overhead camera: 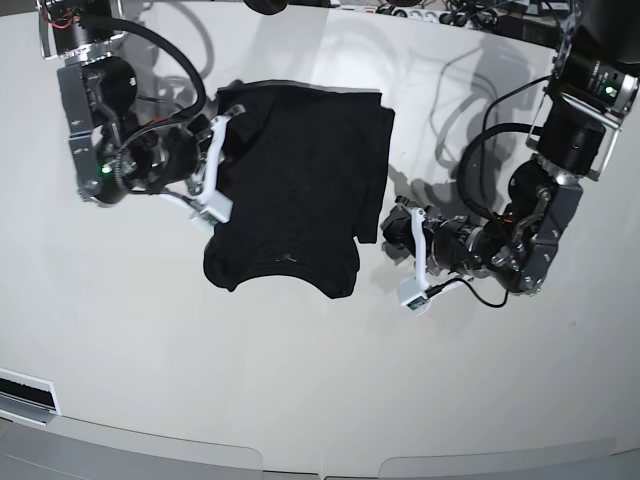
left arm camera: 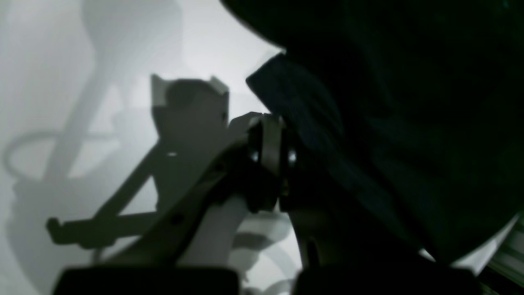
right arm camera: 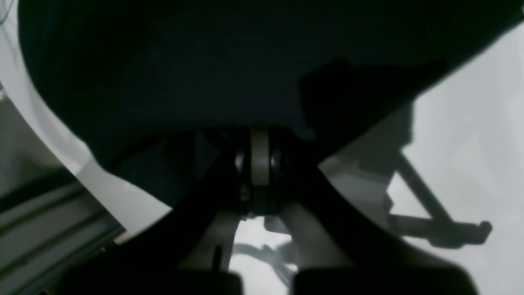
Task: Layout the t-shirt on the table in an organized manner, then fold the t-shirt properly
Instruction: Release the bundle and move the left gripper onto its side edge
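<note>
The black t-shirt point(overhead camera: 295, 185) lies flat in the middle of the white table point(overhead camera: 300, 380), its neckline toward the front. My right gripper point(overhead camera: 222, 170) is at the shirt's left edge in the base view. Its wrist view shows the fingers point(right arm camera: 260, 164) pressed together, with the t-shirt point(right arm camera: 204, 61) hem meeting their tips. My left gripper point(overhead camera: 392, 235) is at the shirt's right lower corner. In its wrist view it point(left arm camera: 268, 123) is shut, with a fold of the t-shirt point(left arm camera: 389, 123) running down to the tips.
Cables point(overhead camera: 430, 12) lie along the back of the table. The table's curved edge point(right arm camera: 41, 135) shows close by, with a metal frame point(right arm camera: 41, 229) beyond it. A small strip point(overhead camera: 25, 395) sits at the front left. Both arms cast shadows on the tabletop.
</note>
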`<state>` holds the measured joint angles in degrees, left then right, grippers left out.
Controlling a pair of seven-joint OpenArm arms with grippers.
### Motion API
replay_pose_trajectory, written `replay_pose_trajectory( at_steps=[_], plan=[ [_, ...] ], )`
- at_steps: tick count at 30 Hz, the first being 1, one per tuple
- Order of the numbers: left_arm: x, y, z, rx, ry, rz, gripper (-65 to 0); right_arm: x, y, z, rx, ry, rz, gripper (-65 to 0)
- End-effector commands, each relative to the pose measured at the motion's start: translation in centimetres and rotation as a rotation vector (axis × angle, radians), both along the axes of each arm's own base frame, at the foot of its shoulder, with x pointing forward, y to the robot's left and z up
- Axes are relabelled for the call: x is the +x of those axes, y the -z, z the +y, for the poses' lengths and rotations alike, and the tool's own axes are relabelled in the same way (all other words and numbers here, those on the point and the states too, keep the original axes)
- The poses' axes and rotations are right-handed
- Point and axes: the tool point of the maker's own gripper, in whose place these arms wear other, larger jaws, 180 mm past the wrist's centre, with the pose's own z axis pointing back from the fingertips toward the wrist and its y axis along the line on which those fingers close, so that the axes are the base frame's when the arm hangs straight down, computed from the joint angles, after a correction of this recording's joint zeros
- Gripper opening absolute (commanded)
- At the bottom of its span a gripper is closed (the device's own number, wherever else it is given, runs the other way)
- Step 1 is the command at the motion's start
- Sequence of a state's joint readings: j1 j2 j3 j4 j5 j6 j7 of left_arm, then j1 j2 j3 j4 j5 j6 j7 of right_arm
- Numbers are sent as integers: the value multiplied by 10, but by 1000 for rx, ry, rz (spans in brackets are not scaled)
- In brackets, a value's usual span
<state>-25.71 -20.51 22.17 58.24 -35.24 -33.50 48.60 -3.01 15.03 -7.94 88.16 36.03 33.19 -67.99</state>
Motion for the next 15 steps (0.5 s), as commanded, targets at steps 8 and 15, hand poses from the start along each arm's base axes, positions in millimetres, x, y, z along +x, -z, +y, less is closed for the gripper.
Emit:
replay_pose_trajectory(
  at_steps=[8, 15],
  plan=[
    [14, -44, 12, -164, -14, -22, -650, -5, -43, -16, 308, 113, 34, -463],
    [30, -68, 35, -312, -185, -60, -650, -49, -39, 2, 476, 180, 129, -389]
  ],
)
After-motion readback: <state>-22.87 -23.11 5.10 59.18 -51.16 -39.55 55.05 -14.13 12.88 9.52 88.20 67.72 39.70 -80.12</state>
